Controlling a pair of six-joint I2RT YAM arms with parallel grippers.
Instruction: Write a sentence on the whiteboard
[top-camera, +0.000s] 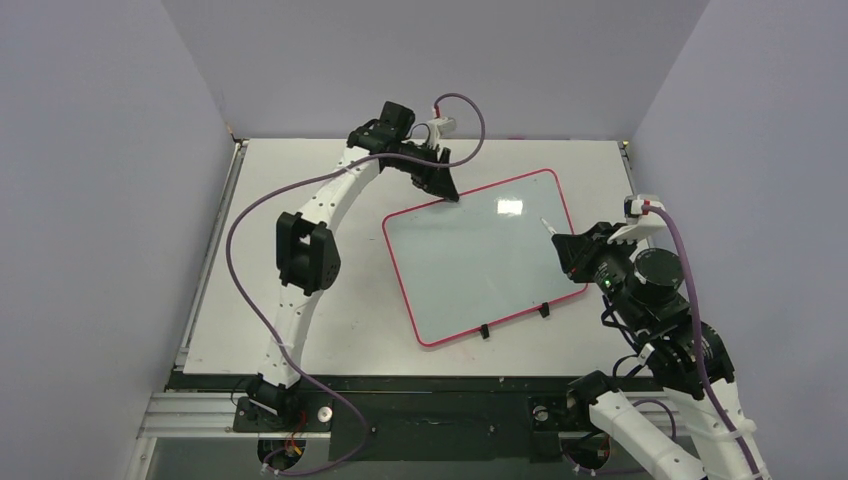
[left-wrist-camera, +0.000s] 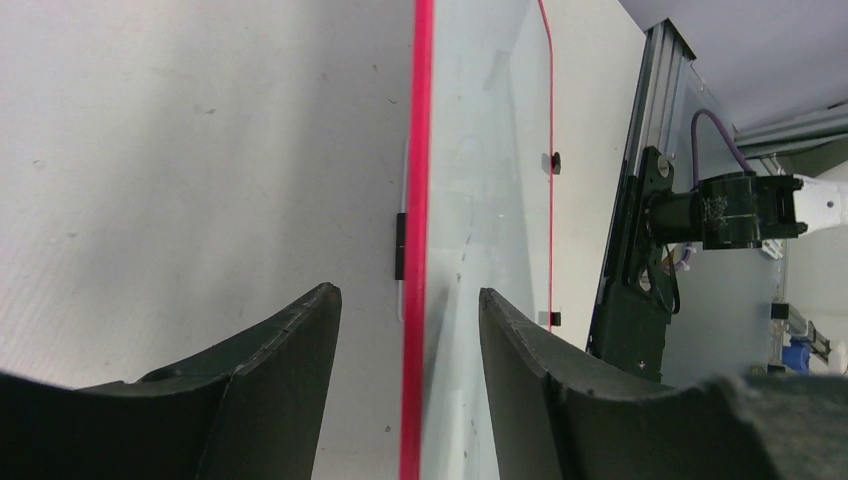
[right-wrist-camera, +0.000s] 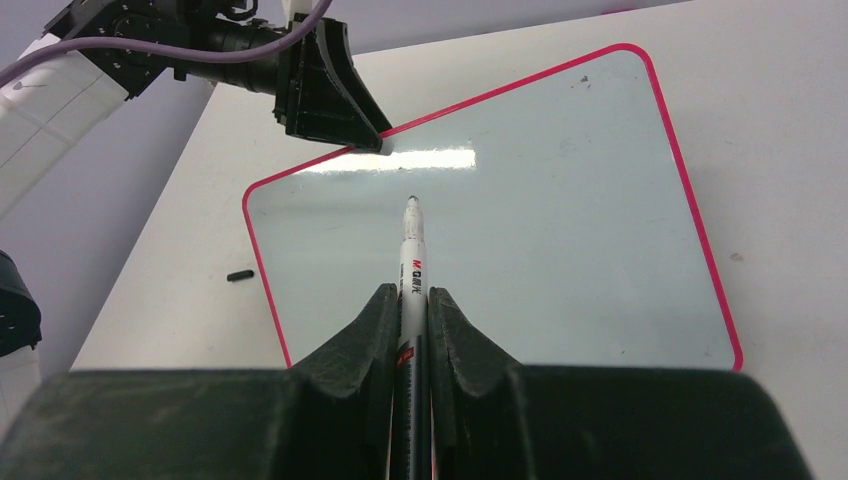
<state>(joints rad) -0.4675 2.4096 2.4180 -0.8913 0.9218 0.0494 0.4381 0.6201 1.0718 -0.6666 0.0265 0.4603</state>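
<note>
Writing not yet begun: board (top-camera: 480, 260) stands propped at a slant and skewed on the desk (top-camera: 300, 250), surface blank, no sentence visible. Right fingers (right-wrist-camera: 365, 340) clamp a marker (right-wrist-camera: 412, 260), tip out over the board; contact unclear. Left fingers (left-wrist-camera: 290, 380) spread apart, straddling the far red rim (left-wrist-camera: 415, 150), not pinching it.

The left gripper (left-wrist-camera: 405, 293) stands with its two black fingers (left-wrist-camera: 285, 380) spread. The red rim (left-wrist-camera: 418, 150) of the whiteboard (left-wrist-camera: 485, 200) runs up between them and touches neither. A small black piece (left-wrist-camera: 400, 245) sits against the rim's outer side, over the white table (left-wrist-camera: 200, 150). Two black tabs (left-wrist-camera: 555, 160) mark the board's near edge. Beyond that edge are an aluminium rail (left-wrist-camera: 655, 90), a black arm base (left-wrist-camera: 635, 290) and a purple cable (left-wrist-camera: 715, 135).
</note>
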